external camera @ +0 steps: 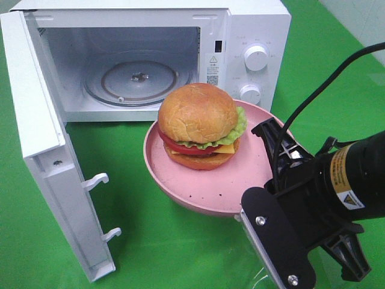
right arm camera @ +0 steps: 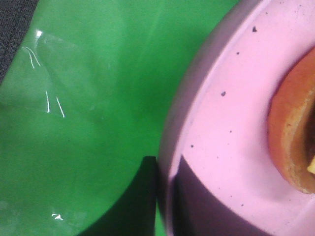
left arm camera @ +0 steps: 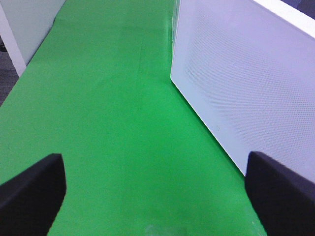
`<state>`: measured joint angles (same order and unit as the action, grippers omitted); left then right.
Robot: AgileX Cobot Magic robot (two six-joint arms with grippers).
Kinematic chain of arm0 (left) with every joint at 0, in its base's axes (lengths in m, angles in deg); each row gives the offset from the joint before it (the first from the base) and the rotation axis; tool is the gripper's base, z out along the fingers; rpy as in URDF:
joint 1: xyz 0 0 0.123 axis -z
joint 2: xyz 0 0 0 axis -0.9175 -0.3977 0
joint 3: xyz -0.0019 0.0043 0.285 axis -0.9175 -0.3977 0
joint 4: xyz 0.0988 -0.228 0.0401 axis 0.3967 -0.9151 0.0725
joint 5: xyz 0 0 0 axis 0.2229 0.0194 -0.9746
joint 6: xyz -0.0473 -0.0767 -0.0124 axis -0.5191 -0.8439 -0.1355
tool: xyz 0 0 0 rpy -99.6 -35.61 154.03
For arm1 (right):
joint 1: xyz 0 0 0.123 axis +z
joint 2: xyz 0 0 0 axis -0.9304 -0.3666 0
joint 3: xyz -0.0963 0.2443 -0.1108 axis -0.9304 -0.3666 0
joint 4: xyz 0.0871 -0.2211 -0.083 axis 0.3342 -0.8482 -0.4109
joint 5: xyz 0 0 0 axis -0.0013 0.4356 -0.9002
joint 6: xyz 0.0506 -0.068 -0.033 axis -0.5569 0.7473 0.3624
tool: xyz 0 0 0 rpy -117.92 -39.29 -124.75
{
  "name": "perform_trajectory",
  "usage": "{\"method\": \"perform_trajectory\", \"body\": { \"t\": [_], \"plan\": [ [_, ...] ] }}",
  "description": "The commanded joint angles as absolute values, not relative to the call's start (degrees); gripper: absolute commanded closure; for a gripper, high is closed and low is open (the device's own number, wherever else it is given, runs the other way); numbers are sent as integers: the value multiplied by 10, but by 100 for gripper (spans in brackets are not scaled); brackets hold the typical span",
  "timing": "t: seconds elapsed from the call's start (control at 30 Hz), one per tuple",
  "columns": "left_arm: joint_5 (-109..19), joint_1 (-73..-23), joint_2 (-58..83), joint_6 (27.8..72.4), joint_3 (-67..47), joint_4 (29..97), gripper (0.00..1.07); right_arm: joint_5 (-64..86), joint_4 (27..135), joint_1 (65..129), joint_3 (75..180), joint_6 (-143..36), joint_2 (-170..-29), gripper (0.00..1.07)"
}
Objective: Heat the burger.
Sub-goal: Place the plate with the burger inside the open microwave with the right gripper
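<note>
1. Right gripper (right arm camera: 165, 196): nearest to you, at the lower right of the high view. Its dark fingers (right arm camera: 142, 196) are pinched narrow on the rim of the pink plate (external camera: 204, 186), one outside the rim and one inside.
2. Green cloth (external camera: 168, 247): covers the table under everything you see.
3. Burger (external camera: 198, 126): sits upright on the plate's far half, just in front of the open microwave (external camera: 240, 24), not inside it.
4. Door (external camera: 42, 132): swung fully open on the left.
5. Left gripper (left arm camera: 152, 191): you find it only in its own wrist view, fingers spread wide with nothing between them, over bare cloth beside a white perforated panel.
6. Glass turntable (external camera: 135, 78): lies in the cavity, bare.
7. Two knobs (external camera: 255, 57): on the right front panel.
</note>
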<state>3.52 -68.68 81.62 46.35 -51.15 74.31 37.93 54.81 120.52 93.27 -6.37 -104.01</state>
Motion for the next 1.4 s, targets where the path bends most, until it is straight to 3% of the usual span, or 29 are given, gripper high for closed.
{"method": "perform_trajectory", "body": {
  "t": [0.03, 0.27, 0.57, 1.4],
  "plan": [
    [30, -685, 826, 463, -512, 745, 16, 337, 609, 1167, 934, 72, -1035, 107],
    [30, -685, 826, 463, -512, 745, 16, 336, 697, 1130, 934, 213, -1035, 107],
    [30, -685, 826, 463, -512, 745, 16, 337, 884, 1068, 936, 444, -1035, 107],
    [30, -685, 826, 463, -512, 745, 16, 386, 856, 1064, 1084, 392, -1161, 107]
  ]
}}
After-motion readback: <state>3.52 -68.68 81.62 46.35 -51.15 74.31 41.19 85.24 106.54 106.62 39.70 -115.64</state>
